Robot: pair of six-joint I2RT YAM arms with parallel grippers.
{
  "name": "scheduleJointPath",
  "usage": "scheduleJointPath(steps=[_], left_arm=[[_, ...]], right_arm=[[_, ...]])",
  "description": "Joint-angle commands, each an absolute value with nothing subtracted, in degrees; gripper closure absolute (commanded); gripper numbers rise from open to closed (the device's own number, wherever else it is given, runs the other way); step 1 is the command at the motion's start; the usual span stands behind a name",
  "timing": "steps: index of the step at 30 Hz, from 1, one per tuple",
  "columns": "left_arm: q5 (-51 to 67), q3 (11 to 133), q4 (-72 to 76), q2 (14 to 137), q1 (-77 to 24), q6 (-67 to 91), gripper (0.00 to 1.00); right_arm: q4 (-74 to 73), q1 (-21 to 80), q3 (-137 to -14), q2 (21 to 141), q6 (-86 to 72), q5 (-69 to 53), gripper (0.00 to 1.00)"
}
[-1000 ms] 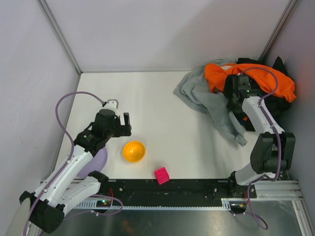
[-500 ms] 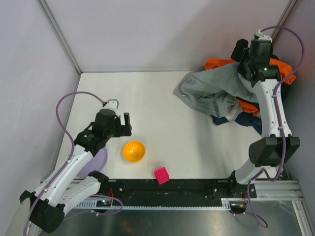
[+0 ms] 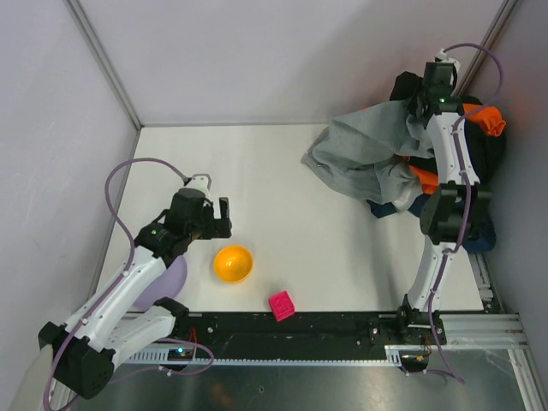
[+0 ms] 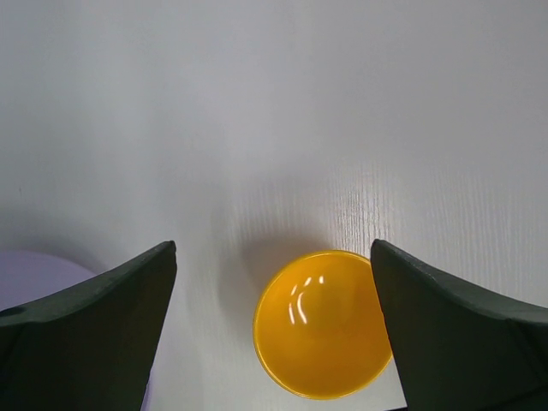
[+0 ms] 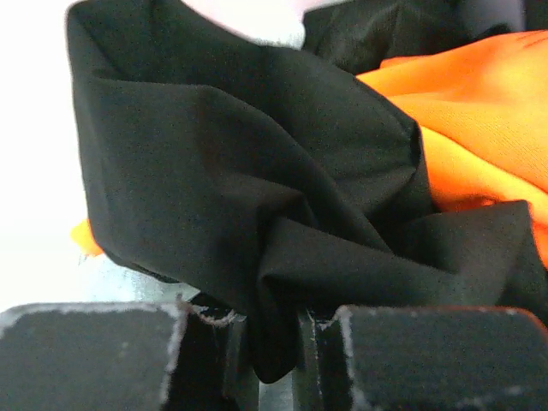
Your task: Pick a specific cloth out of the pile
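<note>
- Two tools, but only one is well placed. The right tool (image 5: 270,347) hangs high over the far side of the heaped pile of grey, orange and black garments (image 3: 402,175), its jaws pinched nearly closed on a fold of the black fabric garment (image 5: 257,197).
- The dark navy denim-like cloth (image 3: 384,208) peeks out low at the pile's near edge, under the draped light grey garment (image 3: 360,154). It lies below that tool and toward the arm's base.
- The left tool (image 4: 274,250) gapes wide over the small orange bowl (image 4: 321,325), well apart from the pile across the white counter (image 3: 274,171).
</note>
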State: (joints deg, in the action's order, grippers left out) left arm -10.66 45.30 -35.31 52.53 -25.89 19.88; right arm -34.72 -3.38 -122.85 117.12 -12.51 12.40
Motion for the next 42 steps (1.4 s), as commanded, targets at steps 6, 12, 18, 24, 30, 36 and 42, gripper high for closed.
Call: scheduleJointPath(steps=[6,12,18,24,30,36,42], left_arm=[[-9.15,46.05,-34.83,53.12,-25.93,18.9,0.0],[-8.94,46.12,-34.75,52.6,-25.89,18.98,0.0],[-8.91,46.23,-34.74,51.89,-25.87,19.07,0.0],[-9.33,46.15,-34.6,50.5,-25.92,19.15,0.0],[-9.42,46.07,-34.6,49.6,-25.85,19.22,0.0],[-9.6,45.97,-34.56,48.93,-25.97,19.29,0.0],[-9.16,45.97,-34.47,49.09,-25.9,19.25,0.0]], right_arm=[[-44.07,-9.37,-130.14,137.67,-22.99,-2.2,1.0],[-44.96,-9.43,-123.46,137.84,-22.44,-4.47,0.95],[-44.69,-9.08,-119.36,132.6,-19.58,-7.9,0.66],[-39.62,-6.95,-111.39,117.98,-17.74,-5.12,0.16],[-41.37,-6.43,-111.63,107.68,-18.12,-3.14,0.03],[-43.95,-6.42,-108.72,97.22,-19.43,-1.68,0.02],[-42.18,-6.84,-95.52,84.69,-21.47,-1.63,0.01]])
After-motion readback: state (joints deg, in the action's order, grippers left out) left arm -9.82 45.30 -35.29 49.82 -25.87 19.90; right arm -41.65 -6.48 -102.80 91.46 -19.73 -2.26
